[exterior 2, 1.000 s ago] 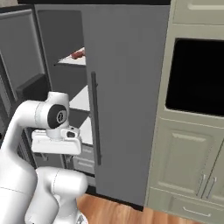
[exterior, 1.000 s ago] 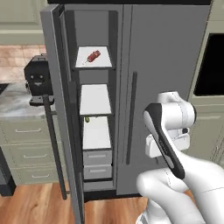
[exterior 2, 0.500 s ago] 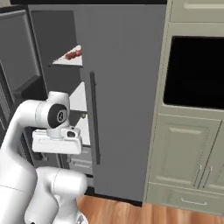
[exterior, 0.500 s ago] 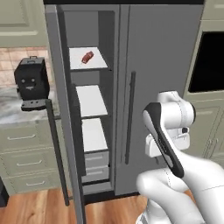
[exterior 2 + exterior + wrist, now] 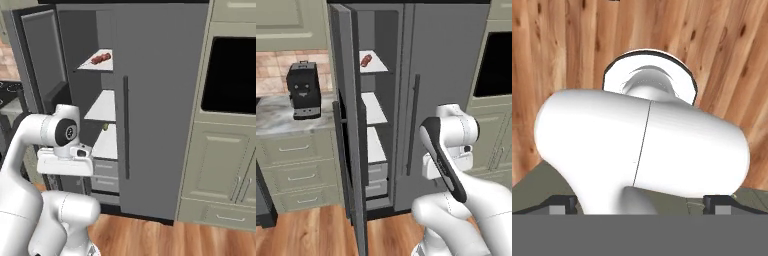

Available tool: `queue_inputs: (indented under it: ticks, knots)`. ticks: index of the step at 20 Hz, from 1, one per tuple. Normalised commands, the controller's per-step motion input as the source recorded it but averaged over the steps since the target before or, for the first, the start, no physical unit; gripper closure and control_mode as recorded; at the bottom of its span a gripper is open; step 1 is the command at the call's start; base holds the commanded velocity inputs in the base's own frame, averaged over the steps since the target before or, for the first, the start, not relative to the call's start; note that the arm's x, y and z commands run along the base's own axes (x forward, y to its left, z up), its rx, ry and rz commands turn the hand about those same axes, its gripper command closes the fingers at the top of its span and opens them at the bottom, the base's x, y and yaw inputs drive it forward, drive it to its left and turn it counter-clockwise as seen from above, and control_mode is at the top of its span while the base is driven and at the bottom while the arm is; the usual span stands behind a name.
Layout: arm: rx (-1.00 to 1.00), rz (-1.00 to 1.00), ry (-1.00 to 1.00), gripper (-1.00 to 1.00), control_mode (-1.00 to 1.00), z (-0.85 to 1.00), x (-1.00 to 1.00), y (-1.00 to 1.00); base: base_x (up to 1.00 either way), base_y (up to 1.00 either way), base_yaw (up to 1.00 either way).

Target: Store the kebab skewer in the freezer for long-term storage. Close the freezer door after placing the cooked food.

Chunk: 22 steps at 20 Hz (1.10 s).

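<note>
- Left base view has the skewer (image 5: 366, 60) already lying on the top shelf (image 5: 376, 64) of the freezer (image 5: 375, 125), upper middle of the frame. So the storing part looks done to me and what's left is shutting the door (image 5: 351, 125).
- That door hangs wide open, edge-on at center left, just beside the coffee machine (image 5: 302, 90) on the counter (image 5: 276, 112).
- Right base view shows the same skewer (image 5: 100, 58) at upper left, well back from the shelf's front edge, so it shouldn't catch when the door swings.
- Hand view points down at wood floor (image 5: 562, 45), with the two finger tips (image 5: 558, 202) low near the corners. Jaws are spread fully and hold nothing.
- Arm is folded low in front of the closed fridge door (image 5: 448, 90), well apart from the open one.
- My take: get round to the outer face of the open door and push flat on the panel, near the free edge rather than the hinge. Follow the swing all the way till it seats.
</note>
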Motion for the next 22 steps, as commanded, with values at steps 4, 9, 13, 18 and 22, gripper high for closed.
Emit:
queue_inputs:
  ticks: [4,9,13,18,22]
  knots:
    - [0.0,0.0,0.0,-1.0,1.0,0.0,0.0,0.0,-0.36,0.51,-0.04]
    - [0.0,0.0,0.0,-1.0,1.0,0.0,0.0,0.0,-0.12,0.32,-0.1]
    - [0.0,0.0,0.0,-1.0,1.0,0.0,0.0,0.0,0.0,0.27,-0.1]
    - [0.0,0.0,0.0,-1.0,1.0,0.0,0.0,0.0,0.0,0.39,-0.11]
    - [0.0,0.0,0.0,-1.0,1.0,0.0,0.0,0.0,0.0,0.47,-0.09]
